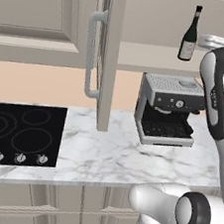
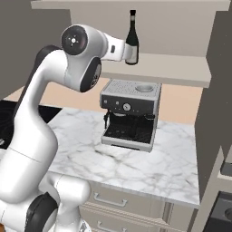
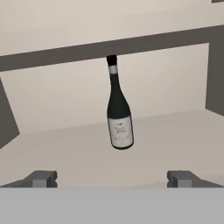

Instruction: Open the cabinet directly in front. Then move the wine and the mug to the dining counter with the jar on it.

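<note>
Cabinet [image 1: 110, 59] door swung open, so we get straight reach inside. Wine [image 3: 119, 113] upright on cabinet's bottom shelf, above coffee machine [image 2: 130, 113]. Our gripper [image 3: 112, 178] spread full wide, empty, squared on wine, short of it, ready to straddle bottle body.

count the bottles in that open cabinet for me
1. The wine bottle stands upright on the cabinet's bottom shelf, straight ahead of the open gripper. More could be hidden on parts of the shelf out of view.

Open cabinet [image 1: 110, 59], wine [image 1: 189, 35] upright inside, espresso machine [image 1: 167, 110] below
</note>
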### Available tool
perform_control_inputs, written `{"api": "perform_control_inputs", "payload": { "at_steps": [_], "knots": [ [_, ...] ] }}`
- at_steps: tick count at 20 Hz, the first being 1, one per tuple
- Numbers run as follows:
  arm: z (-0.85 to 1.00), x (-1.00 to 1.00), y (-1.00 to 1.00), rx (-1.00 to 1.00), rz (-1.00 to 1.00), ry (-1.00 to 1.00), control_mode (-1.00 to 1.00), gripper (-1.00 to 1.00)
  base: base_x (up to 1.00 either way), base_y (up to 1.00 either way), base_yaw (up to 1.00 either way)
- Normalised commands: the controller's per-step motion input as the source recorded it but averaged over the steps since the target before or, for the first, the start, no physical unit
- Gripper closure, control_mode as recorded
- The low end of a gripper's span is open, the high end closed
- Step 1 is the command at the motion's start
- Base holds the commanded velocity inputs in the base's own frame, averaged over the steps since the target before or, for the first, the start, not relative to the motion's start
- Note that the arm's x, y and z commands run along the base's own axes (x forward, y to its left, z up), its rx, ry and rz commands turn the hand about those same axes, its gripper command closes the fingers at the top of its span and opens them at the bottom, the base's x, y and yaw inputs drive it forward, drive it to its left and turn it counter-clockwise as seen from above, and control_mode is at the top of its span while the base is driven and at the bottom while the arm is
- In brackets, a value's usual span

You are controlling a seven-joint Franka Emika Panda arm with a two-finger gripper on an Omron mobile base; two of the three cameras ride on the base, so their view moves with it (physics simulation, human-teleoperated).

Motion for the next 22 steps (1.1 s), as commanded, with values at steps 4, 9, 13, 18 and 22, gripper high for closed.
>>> {"api": "perform_control_inputs", "payload": {
  "at_steps": [4,9,13,18,22],
  "knots": [
    [0.0,0.23,0.0,0.0,0.0,0.0,-1.0,-1.0,0.0,0.0,0.0],
    [0.0,0.2,0.0,0.0,0.0,0.0,-1.0,-1.0,0.0,0.0,0.0],
    [0.0,0.19,0.0,0.0,0.0,0.0,-1.0,-1.0,0.0,0.0,0.0],
    [0.0,0.18,-0.01,0.0,0.0,0.0,-1.0,-1.0,0.0,0.0,0.0],
    [0.0,0.19,0.0,0.0,0.0,0.0,-1.0,-1.0,0.0,0.0,0.0]
  ]
}}
